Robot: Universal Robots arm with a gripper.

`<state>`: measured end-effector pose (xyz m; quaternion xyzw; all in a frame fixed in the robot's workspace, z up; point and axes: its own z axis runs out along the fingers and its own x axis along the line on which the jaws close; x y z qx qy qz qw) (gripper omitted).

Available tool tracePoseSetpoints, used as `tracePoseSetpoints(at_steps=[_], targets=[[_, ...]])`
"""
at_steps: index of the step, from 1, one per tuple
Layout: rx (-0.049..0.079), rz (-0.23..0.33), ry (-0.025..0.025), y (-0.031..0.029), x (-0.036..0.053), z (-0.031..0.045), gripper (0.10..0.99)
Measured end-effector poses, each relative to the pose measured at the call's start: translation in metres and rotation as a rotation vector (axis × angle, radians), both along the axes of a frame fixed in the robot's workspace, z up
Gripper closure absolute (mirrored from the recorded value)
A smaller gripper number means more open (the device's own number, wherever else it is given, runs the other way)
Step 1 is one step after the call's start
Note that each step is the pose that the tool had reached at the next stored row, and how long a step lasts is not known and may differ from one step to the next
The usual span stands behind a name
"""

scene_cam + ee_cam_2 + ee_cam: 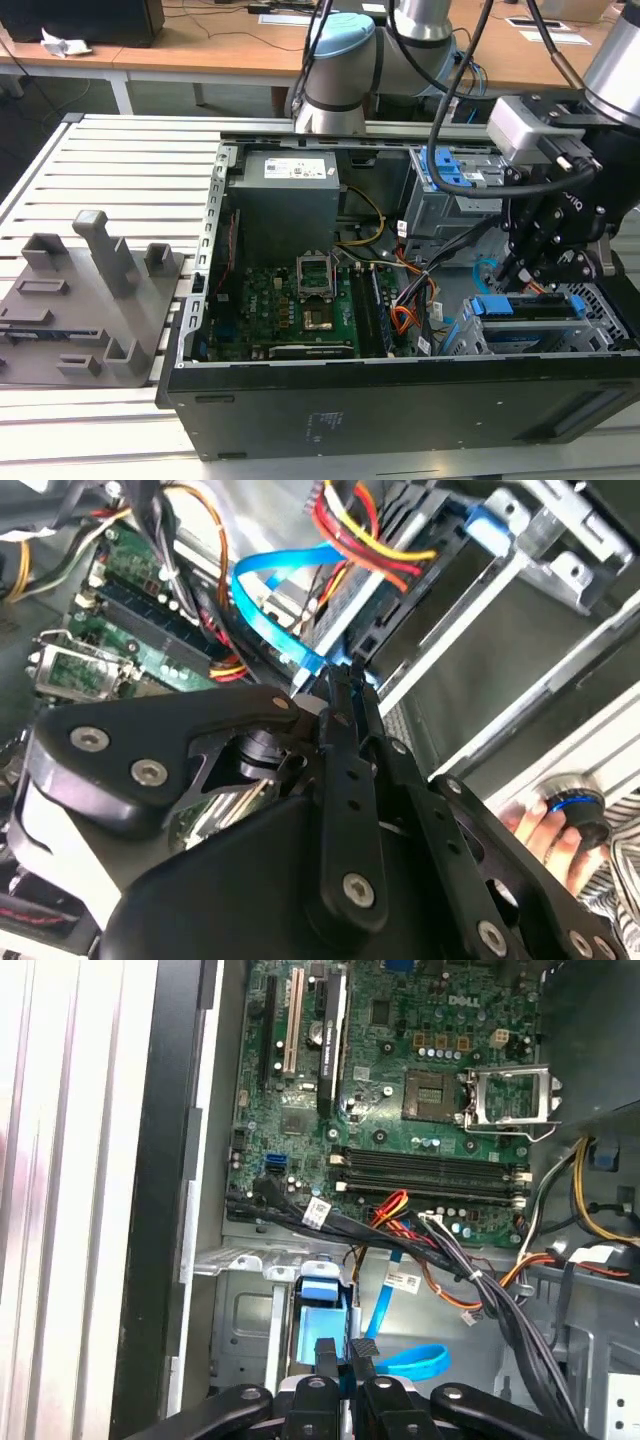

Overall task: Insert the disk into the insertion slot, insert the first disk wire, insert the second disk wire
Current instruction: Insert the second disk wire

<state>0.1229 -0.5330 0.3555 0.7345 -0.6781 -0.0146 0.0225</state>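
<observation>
The disk (528, 308), edged by its blue carrier, sits inside the insertion slot (600, 318), a low grey perforated cage at the exterior view's right. My gripper (520, 268) hangs just above the disk's end. In both wrist views its fingers (340, 695) stand close together at the dark end of the second disk wire (262, 592), a light-blue cable that loops beside them (415, 1362). The first disk wire (365, 525), an orange and red bundle, runs to a black plug at the disk's end. The blue carrier (320, 1295) lies right ahead of my gripper (345, 1352).
A taller grey cage with blue latches (452, 168) stands behind the gripper. The motherboard (300, 300) covers part of the case floor, crossed by black cable bundles (420, 1245). A grey fixture block (90, 290) lies at the exterior view's left. A person's hand (545, 830) rests by a knob.
</observation>
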Motion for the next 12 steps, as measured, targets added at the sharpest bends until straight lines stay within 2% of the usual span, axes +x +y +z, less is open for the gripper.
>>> tracePoseSetpoints(at_steps=[5,12], targets=[[0.0,-0.002,0.0,-0.0005,0.0174,-0.0056,0.925],[-0.001,-0.002,0.0001,-0.0007,0.0247,-0.011,0.925]])
